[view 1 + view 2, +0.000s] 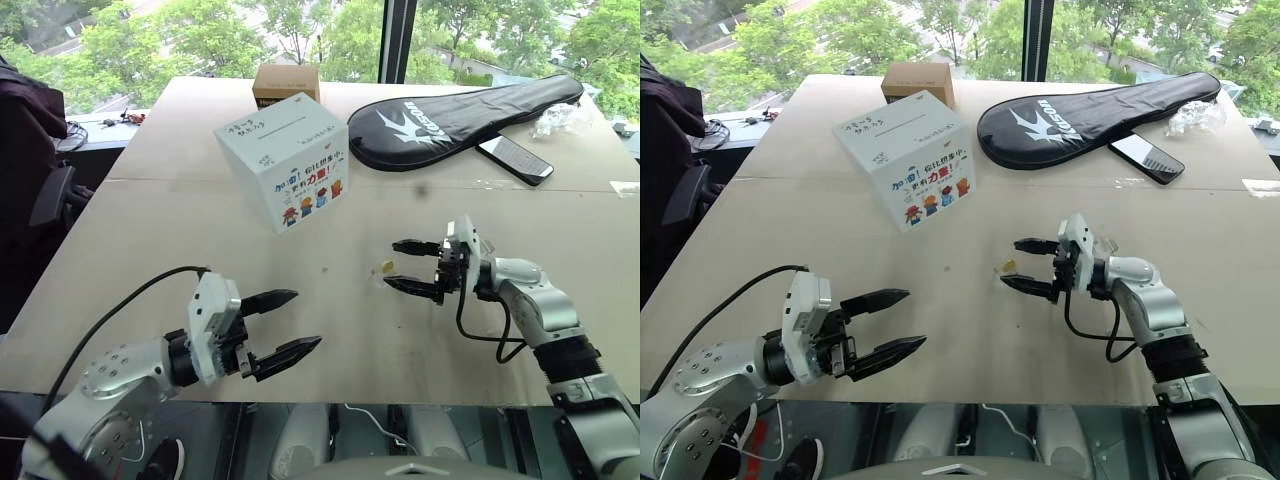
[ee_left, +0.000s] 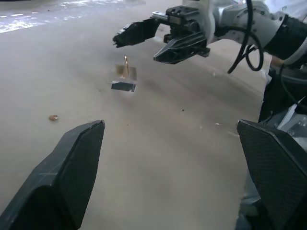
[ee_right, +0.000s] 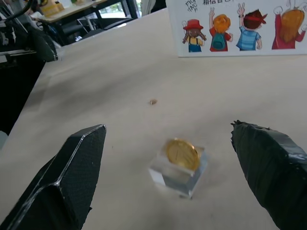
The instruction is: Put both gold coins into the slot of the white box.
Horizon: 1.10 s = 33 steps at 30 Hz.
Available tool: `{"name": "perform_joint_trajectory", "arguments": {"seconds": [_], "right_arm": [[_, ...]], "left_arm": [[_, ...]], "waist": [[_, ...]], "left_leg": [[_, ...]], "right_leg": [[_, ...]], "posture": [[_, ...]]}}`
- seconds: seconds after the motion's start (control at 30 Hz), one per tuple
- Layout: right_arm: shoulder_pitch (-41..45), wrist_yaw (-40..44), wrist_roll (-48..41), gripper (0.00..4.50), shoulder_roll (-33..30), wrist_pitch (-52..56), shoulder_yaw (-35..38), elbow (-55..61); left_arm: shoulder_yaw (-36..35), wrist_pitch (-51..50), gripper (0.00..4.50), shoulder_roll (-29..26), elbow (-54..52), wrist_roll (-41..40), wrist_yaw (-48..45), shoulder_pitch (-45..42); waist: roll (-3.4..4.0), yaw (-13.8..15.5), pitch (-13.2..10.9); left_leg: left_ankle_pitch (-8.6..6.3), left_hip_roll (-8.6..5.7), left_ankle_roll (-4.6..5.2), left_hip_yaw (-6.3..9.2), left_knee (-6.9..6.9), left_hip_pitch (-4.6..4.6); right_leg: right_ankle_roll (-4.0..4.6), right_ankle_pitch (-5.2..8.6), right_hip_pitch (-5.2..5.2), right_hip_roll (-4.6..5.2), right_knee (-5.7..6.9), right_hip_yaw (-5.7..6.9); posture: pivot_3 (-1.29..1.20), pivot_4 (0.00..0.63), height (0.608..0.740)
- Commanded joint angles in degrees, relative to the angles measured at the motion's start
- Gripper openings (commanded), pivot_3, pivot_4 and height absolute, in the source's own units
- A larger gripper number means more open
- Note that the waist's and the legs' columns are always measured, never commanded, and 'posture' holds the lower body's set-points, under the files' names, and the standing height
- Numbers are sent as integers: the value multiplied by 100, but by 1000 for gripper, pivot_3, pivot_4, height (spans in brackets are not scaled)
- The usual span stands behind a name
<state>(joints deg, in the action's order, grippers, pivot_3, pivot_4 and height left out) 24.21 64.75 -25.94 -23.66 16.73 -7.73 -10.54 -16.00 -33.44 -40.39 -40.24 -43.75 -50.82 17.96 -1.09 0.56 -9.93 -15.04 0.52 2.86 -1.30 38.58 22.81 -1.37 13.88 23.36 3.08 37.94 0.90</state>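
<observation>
Right pincer [image 1: 408, 267], two black tapered fingers on a silver-grey arm, stands wide open and empty, pointing across the counter towards the robot's left. Just beyond its fingertips, apart from them, lies a small shiny gold coin [image 3: 182, 154] set in a clear glossy plastic block. Left pincer [image 1: 290, 323], of the same black angular fingers under a white wrist housing, is likewise spread wide and holds nothing; it hovers near the front edge of the pale, matt, lightly speckled wooden counter [image 1: 150, 260].

The large white cardboard cube box [image 1: 284, 160] stands further back, well apart from both pincers. Its front face carries colourful cartoon figures and orange-red lettering; its top face bears black writing and the thin dark slot [image 1: 283, 124]. Behind it sits a smaller brown cardboard box [image 1: 286, 84]. To the right lie a black fabric racket cover [image 1: 460, 115] with white markings, and a flat dark phone [image 1: 514, 158] beside it.

The right wrist view alone resolves the coin as a round embossed disc standing tilted in its transparent block, with the box's cartoon row behind it and a tiny brown crumb [image 3: 153, 101] on the counter between them. The left wrist view gives the coin edge-on, below the open right pincer. The head views show the slot.
</observation>
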Motion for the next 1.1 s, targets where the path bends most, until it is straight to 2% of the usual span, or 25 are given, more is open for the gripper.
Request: {"name": "perform_joint_trajectory", "arguments": {"seconds": [0.03,0.2,0.3,0.4,0.53,0.57,0.83,1.0,1.1], "right_arm": [[113,116,181,4478,67,-289,-44,-139],[246,87,369,4478,238,-498,-53,-374],[286,125,488,3739,237,-604,-57,-478],[261,151,486,2187,249,-614,-24,-463],[196,210,578,362,212,-680,-70,-427],[178,212,591,43,208,-701,-75,-415],[20,67,190,43,176,-218,205,176],[-50,-355,-591,43,357,736,533,996],[-45,-834,-1135,43,583,1325,785,1457]], "left_arm": [[-82,39,4500,-52,-303,-113,91,71],[-53,184,4500,-32,-268,-35,64,189],[-92,407,4500,-41,-47,78,-138,305],[-95,586,4500,-84,209,230,-309,331],[-35,770,4500,-145,415,420,-461,318],[-14,785,4500,-158,444,457,-467,301],[112,457,4500,-162,319,257,-202,-103],[73,63,4500,44,288,-352,202,-612],[112,-139,4500,360,281,-861,591,-923]], "waist": [[0,12,0],[2,-12,-1],[2,-17,-1],[2,-16,-1],[3,-17,-2],[3,-18,-2],[3,-6,-2],[8,-2,-5],[8,-16,-5]], "left_leg": [[0,0,0,0,0,0],[0,-2,0,-4,0,0],[0,-2,-1,-4,-3,0],[0,-2,-1,-5,-8,-2],[0,-2,-1,-6,-10,-1],[0,-2,-1,-7,-10,-1],[0,-2,-1,-5,-12,-1],[0,-1,-1,-3,-14,1],[0,-1,-2,-1,-16,1]], "right_leg": [[0,0,0,0,0,0],[1,0,1,0,-2,-3],[2,1,2,-1,-1,-3],[7,4,4,-1,-2,-3],[7,4,5,-1,-3,-3],[7,4,5,-1,-4,-4],[5,3,5,1,-4,-4],[-2,-1,6,4,-4,-4],[-9,-5,7,4,-4,-4]], "posture": [[0,150,740],[0,150,740],[0,150,740],[0,150,740],[0,150,740],[0,150,740],[0,150,740],[0,150,740],[0,150,740]]}}
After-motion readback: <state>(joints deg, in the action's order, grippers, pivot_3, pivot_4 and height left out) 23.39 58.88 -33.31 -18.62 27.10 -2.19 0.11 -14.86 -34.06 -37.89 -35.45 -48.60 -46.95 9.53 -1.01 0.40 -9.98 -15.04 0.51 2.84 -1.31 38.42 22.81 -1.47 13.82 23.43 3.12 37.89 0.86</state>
